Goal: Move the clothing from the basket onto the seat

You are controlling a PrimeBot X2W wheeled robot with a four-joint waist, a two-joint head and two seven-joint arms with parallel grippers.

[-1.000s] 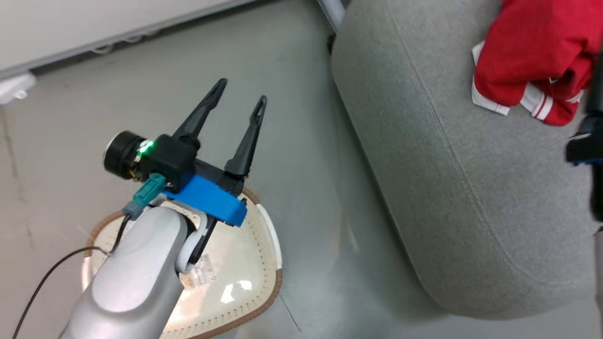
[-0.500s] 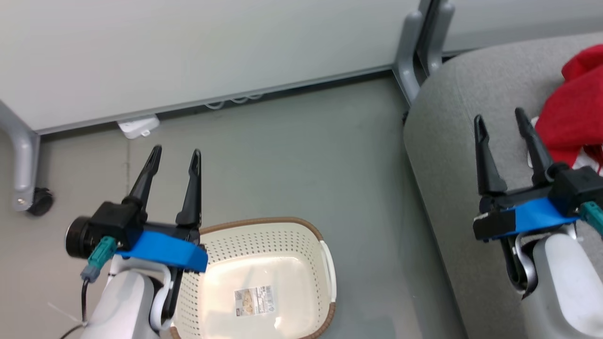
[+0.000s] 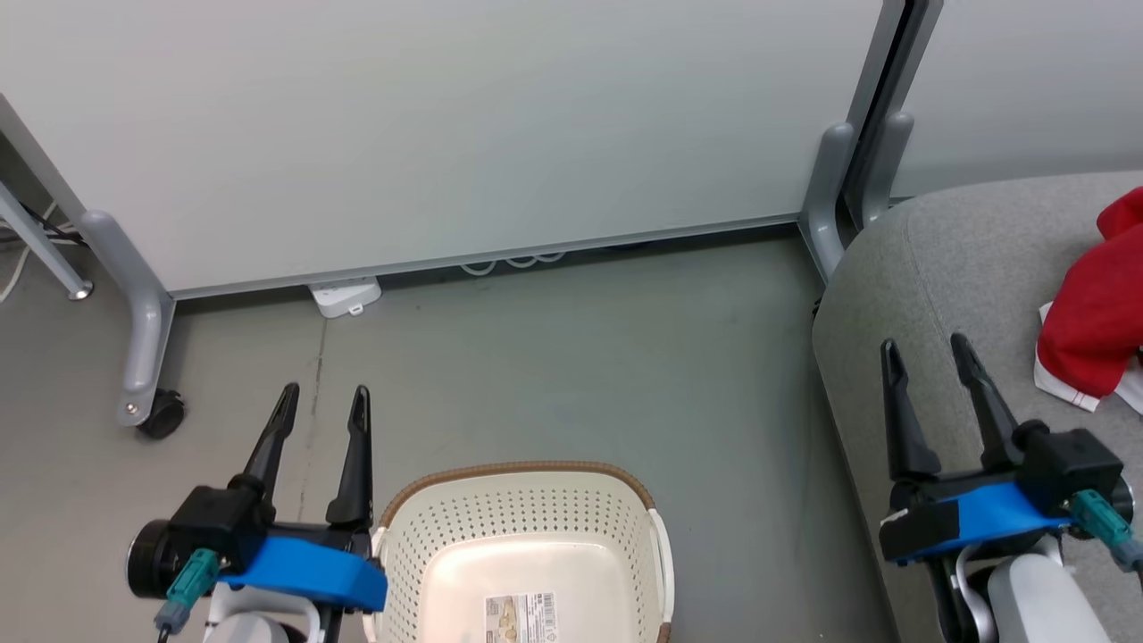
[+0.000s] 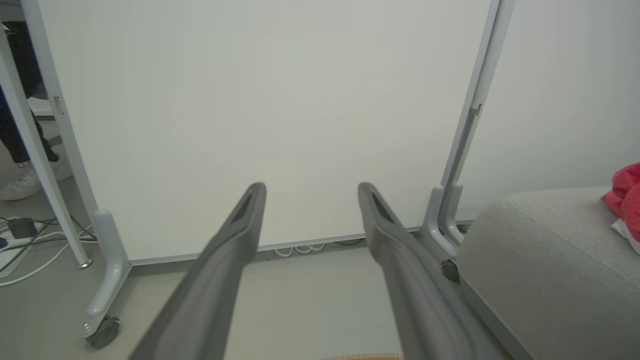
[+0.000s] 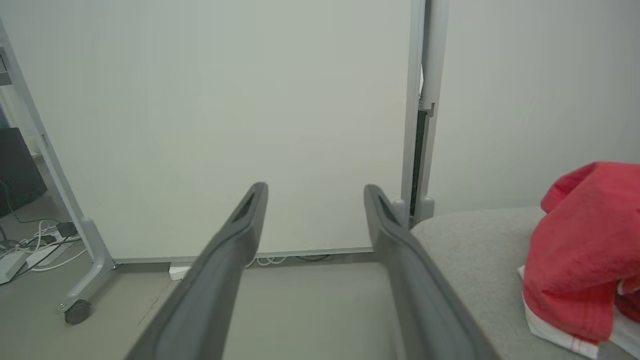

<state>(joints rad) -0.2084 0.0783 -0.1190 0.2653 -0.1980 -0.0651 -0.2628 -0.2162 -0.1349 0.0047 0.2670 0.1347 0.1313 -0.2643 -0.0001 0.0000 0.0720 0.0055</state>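
The cream perforated basket [image 3: 527, 522] with its brown rim stands on the floor at the bottom centre, with just a label inside. Red clothing [image 3: 1097, 313] with white trim lies bunched on the grey seat [image 3: 964, 286] at the right edge; it is also in the right wrist view [image 5: 580, 250] and the left wrist view [image 4: 627, 197]. My left gripper [image 3: 323, 402] is open and holds nothing, just left of the basket. My right gripper [image 3: 924, 350] is open over the seat's near-left part, left of the clothing and apart from it.
A white partition panel [image 3: 446, 134] on grey legs with castors [image 3: 161, 413] stands across the back. A white power strip [image 3: 344, 296] and cables lie at its foot. Grey floor [image 3: 580, 357] lies between panel, basket and seat. A person's shoe [image 4: 20, 182] shows beyond the panel.
The head camera has tilted up and away from the seat, so the whole picture shifted. Both arms now show at the lower corners, grippers open as before; the clothing stays on the seat.
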